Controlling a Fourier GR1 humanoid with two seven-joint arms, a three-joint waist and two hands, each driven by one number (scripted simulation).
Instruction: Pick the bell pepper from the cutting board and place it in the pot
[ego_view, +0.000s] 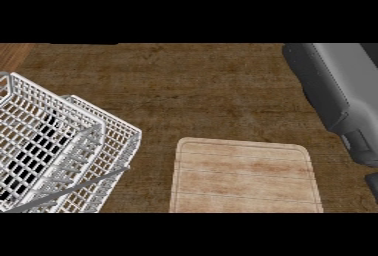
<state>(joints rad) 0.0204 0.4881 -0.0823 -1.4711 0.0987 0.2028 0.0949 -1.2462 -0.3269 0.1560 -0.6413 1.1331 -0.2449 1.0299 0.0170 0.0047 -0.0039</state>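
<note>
Bell pepper did not show anywhere in the head view. The cutting board lay on the near part of the tabletop, a little right of centre. The part of it in view was only bare pale wood, and its near edge ran out of the view. The pot did not show either.

A white wire basket stood at the left, near the board's left edge but apart from it. A grey forearm ran down the right side from far to near. Below it, a dark sliver at the right edge looked like part of the right robot hand. So little of it showed that I could not tell whether it was open, closed or holding something. The left robot hand was out of view.

With the board bare and the arm off to the right, the step in hand was probably the carry toward the pot. The pepper might equally have sat on the board's hidden near strip, so that was only a guess.

To do the carry well, the pepper should travel high enough to pass over the pot's rim. It should then be centred above the opening and lowered well inside before the release, since a rounded pepper could roll off a rim. The forearm should keep wide of the basket. If the pepper was not yet in hand, the reach should come down over the board from above.
</note>
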